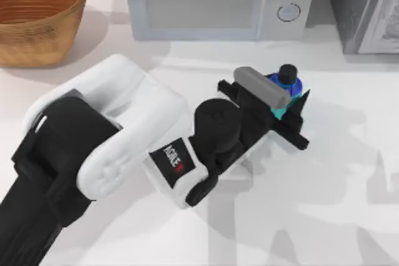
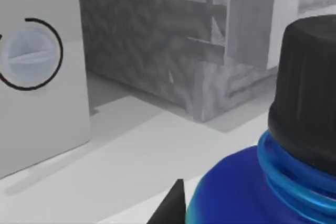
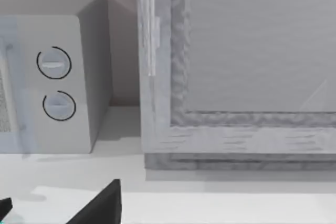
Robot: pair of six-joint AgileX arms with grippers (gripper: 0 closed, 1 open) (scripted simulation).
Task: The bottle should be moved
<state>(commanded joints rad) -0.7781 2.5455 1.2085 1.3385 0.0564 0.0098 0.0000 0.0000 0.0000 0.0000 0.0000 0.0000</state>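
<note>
My left arm (image 1: 124,147) stretches across the table (image 1: 324,216); its gripper (image 1: 292,105) is clamped on the upright bottle (image 1: 288,82), cap up, just before the microwave (image 1: 218,1). The basket (image 1: 37,14) sits at the far-left corner.

Open desk (image 1: 336,216) lies right and near of the bottle (image 1: 288,80); the microwave (image 1: 218,1) and a grey box (image 1: 365,7) wall the far side, the basket (image 1: 37,14) far left.
</note>
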